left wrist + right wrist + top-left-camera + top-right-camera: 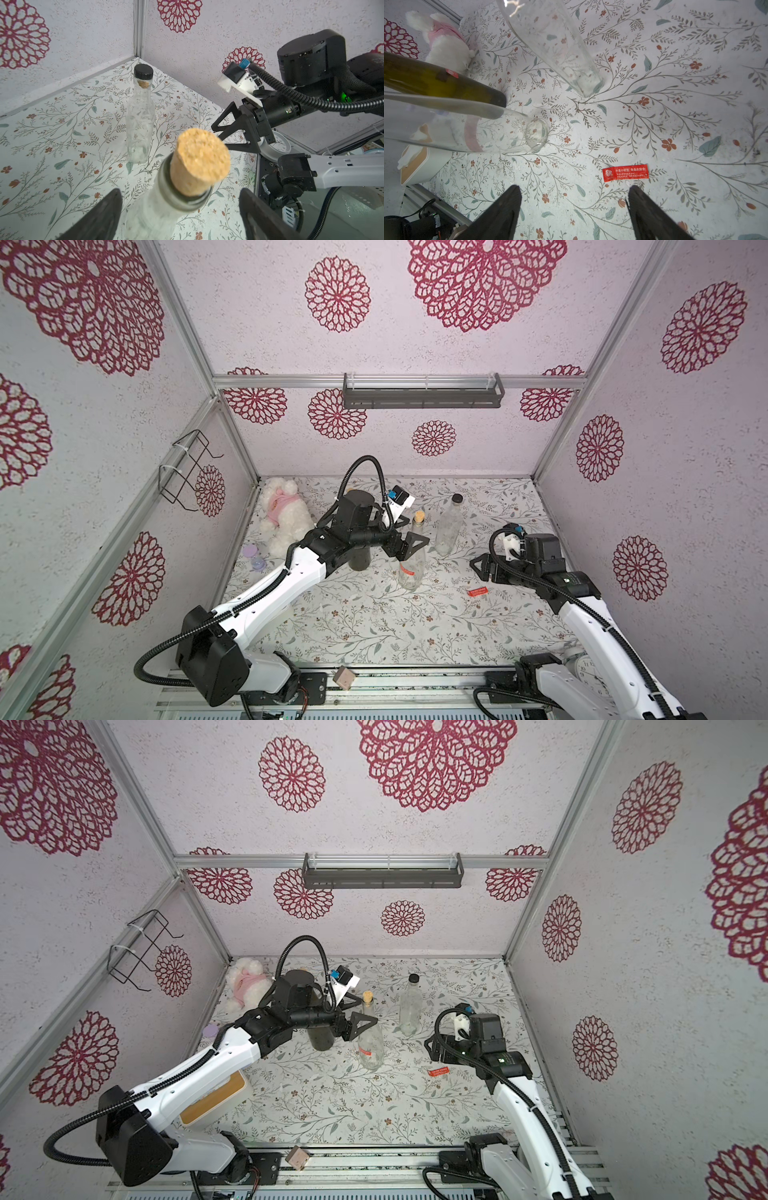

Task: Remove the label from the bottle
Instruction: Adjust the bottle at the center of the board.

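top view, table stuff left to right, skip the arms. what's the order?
Plush toy → dark bottle → corked bottle → black-capped bottle → red label, lying loose on the table.

left pincer [418, 529] at corked bottle [411, 570] neck | red label [477, 592] flat on table [353, 622] | right pincer [478, 569] near label

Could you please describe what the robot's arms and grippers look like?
Both the left arm and right arm have white shell links with black joints and housings. Black corrugated cable loops along each. The left gripper and right gripper carry black triangular open-frame fingers. A white camera mount with a blue connector sits at each wrist.
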